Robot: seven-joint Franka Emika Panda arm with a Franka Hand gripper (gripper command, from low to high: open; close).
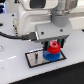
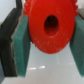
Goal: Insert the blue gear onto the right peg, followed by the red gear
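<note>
White tabletop (image 1: 12, 60) across lower frame | grey black-edged plate (image 1: 34, 59) at lower centre | blue gear (image 1: 54, 55) on plate's right end | red gear (image 1: 53, 48) directly above it — clamped between gripper (image 1: 53, 45) pads (image 2: 21, 47) | right peg hidden

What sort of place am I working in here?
Likely a lab test bench: a plain white tabletop, a grey, black-edged peg plate, and the pincer holding the red gear over the blue gear.
</note>
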